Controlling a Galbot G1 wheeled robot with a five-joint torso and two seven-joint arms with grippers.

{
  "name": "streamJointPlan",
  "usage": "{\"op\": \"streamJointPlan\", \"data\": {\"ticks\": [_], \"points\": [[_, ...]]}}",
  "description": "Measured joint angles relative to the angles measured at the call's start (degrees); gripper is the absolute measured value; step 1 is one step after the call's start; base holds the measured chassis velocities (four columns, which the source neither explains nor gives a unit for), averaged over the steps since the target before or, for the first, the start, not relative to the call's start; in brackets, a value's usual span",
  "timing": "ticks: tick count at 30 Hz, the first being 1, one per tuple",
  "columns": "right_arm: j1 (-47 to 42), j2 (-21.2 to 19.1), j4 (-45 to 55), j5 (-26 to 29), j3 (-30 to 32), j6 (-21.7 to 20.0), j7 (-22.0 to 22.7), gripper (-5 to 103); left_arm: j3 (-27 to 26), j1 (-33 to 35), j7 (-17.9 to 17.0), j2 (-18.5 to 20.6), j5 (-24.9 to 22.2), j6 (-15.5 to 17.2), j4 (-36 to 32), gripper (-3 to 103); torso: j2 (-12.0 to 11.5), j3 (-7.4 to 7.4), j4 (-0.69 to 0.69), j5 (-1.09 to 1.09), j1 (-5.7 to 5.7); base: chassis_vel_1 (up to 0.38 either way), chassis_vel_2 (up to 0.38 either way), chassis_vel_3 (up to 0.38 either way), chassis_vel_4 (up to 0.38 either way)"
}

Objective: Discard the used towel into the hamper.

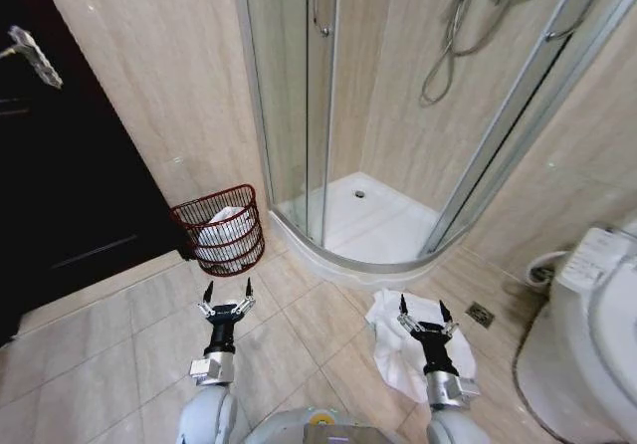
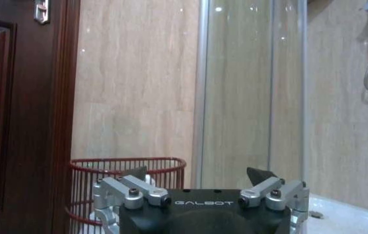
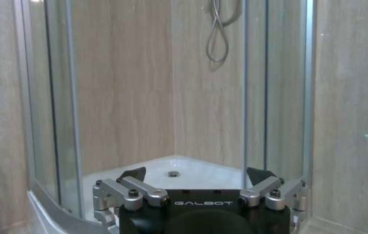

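White towel [image 1: 403, 349] is crumpled on the floor at 5 o'clock under the right tool [image 1: 427, 314]; hamper [image 1: 221, 229] sits at 10 o'clock by the wall. Both tools released, left tool [image 1: 228, 292] idle. Risk: loose folds could drag or slip out, or snag the wire rim.

One word to read here: "GALBOT", in pale capitals on the black body of the left hand [image 2: 198, 176], low in the centre of the left wrist frame. Same word, same spot, on the black body of the right hand [image 3: 198, 176] in the right wrist frame. From the head camera, no lettering is legible anywhere.
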Motion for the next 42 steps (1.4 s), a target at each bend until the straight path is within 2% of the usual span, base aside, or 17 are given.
{"op": "streamJointPlan", "data": {"ticks": [11,21,25,33,38,42], "points": [[1.50,0.10,-1.22,0.60,0.73,0.16,-0.96,100,-0.30,0.42,0.01,0.23,-0.12,-1.12,0.28,100,0.00,0.01,0.00,0.03,0.01,-0.161,-0.194,0.154,0.190],[2.45,0.13,-2.10,1.50,0.81,-0.15,-0.73,100,0.03,0.88,0.05,-0.13,-0.12,-2.01,0.58,100,0.00,0.01,0.00,-0.01,0.01,-0.067,-0.072,0.104,0.035],[3.68,-0.48,-4.58,3.04,0.95,-2.70,-0.94,100,0.01,1.37,0.05,-0.09,-0.20,-2.33,0.58,100,0.00,0.01,0.00,-0.02,0.01,0.042,0.034,-0.049,0.002],[6.68,-2.83,-12.28,10.34,0.24,-7.01,-1.99,100,-0.12,1.63,0.01,-0.08,-0.55,-2.97,0.58,100,0.00,0.01,-0.02,0.00,0.01,0.000,0.000,0.000,0.000],[7.97,-3.89,-15.19,9.43,0.04,-8.11,-4.86,100,-0.06,1.69,-0.02,-0.17,-0.61,-3.04,0.38,100,0.00,0.01,-0.01,0.01,0.01,0.000,0.000,0.000,0.000],[6.45,-7.82,-15.44,7.49,-1.03,-10.37,-9.95,100,0.00,1.76,-0.05,-0.23,-0.79,-3.23,0.04,100,0.00,0.01,0.00,0.00,0.01,0.000,0.000,0.000,0.000]]}}
